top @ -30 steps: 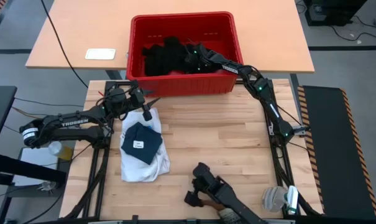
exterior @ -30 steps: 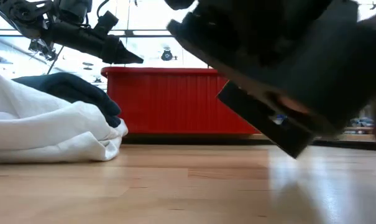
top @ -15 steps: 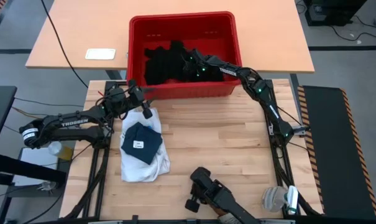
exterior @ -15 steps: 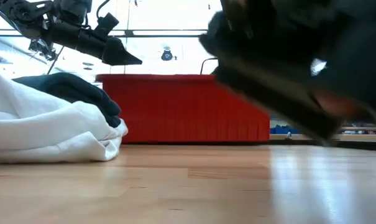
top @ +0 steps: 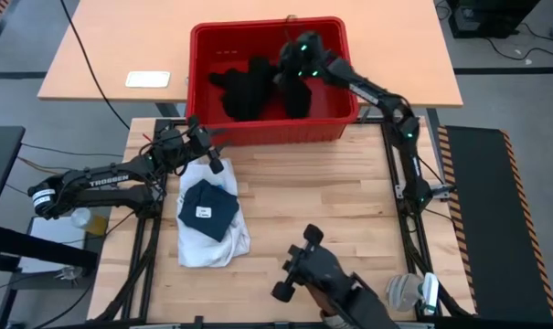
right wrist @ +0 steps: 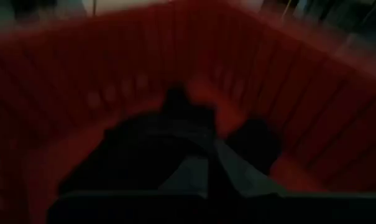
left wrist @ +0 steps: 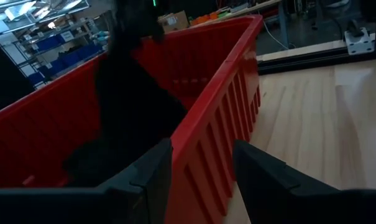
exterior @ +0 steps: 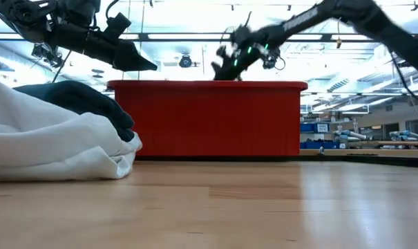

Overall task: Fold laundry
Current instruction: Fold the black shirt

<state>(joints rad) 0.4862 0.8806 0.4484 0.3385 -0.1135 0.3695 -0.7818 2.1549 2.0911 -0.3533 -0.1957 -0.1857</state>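
Observation:
The red crate [top: 345,114] stands at the table's far edge with black garments [top: 244,91] in it. My right gripper [top: 292,71] is above the crate, shut on a black garment [left wrist: 132,93] that hangs from it; it also shows in the low view [exterior: 231,63]. My left gripper [top: 216,166] hovers open just in front of the crate's near wall [left wrist: 206,106], holding nothing. A white shirt [top: 203,242] lies flat on the table's left part, with a folded dark blue piece [top: 207,208] on top. My right gripper holds the black garment by its upper end [top: 296,84], coming slanting down from the table's right side. The dark cloth and blur hide the place of contact [right wrist: 181,124]. The garment hangs below the fingers, its lower part among the other garments in the crate.
A black device [top: 303,272] sits near the table's near edge at the middle. A second table [top: 121,55] lies behind the crate with a small white object [top: 147,79] on it. Bare wood [top: 331,196] lies between the shirt and the right arm's base.
My right gripper has taken hold of a black garment down in the crate and risen sharply, drawing the garment's upper end above the rim while its lower part stays inside. The black device at the near edge has turned and cleared the low view.

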